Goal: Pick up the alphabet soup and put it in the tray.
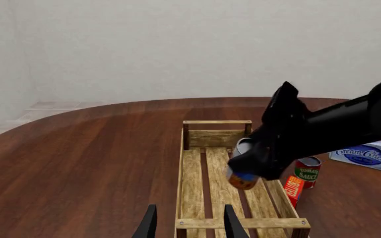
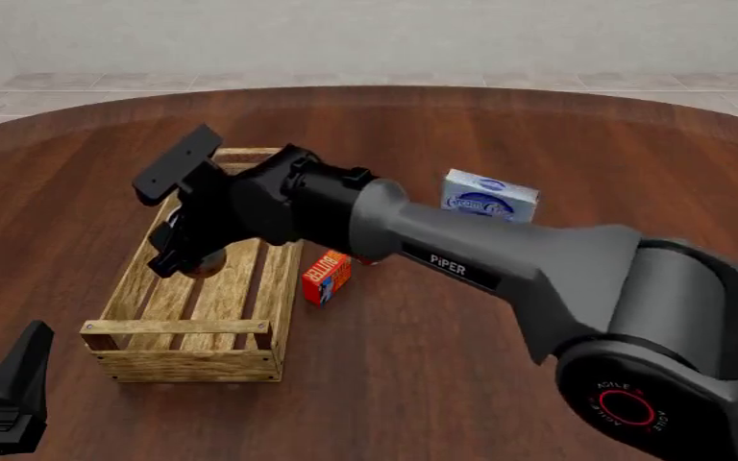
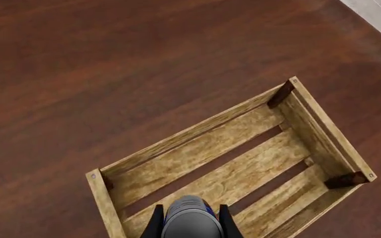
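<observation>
With the right gripper [image 3: 189, 224] clamped on the alphabet soup [image 3: 190, 220] above the tray [image 3: 289, 163] floor, we're at placement; next: lower, release. Left gripper [image 1: 189, 223] idles open near the tray's end.

Rendered frames, all three views sharp; no motion blur, no depth-of-field falloff, no visible edge distortion. Illumination even, diffuse, moderately bright; source direction not determinable. Surface [image 2: 472, 384] shows soft broad sheen toward far rim, no hard glare. Shadows faint: soft dark patch on tray [image 2: 126, 288] floor beneath right arm [image 2: 472, 259] in front view. Arm casing matte black and grey, weak highlights only. Back wall [image 1: 177, 44] pale, uniform, slightly darker at corner.
</observation>
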You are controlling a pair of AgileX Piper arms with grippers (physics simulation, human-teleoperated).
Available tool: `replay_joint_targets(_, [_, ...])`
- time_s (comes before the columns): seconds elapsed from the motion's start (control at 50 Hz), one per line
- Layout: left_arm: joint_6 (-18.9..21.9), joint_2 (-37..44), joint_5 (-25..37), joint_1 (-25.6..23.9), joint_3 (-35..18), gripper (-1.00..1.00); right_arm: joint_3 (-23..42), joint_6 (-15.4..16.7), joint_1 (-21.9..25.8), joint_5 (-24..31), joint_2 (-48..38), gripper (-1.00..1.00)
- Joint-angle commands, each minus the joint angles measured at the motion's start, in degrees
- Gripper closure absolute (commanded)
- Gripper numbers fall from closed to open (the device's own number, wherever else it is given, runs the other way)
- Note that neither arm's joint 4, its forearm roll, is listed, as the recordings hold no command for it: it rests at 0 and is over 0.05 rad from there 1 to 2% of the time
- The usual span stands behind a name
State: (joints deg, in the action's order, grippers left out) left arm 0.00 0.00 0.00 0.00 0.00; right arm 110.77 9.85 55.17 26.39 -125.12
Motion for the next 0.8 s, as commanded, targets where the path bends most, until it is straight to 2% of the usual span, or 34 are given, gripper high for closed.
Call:
replay_joint_targets(0.02, [0.00,0.00,0.00,0.00,0.00,-1.00,4.70,-2.14,-0.47,1.29,-3.32,1.00])
replay_joint_targets(0.34, [0.00,0.00,0.00,0.00,0.00,-1.00,7.65,-4.23,-1.47,1.91,-7.17,1.00])
replay_joint_targets(0.8, [0.00,0.00,0.00,0.00,0.00,-1.00,9.60,-5.08,-2.38,2.30,-11.76,1.00])
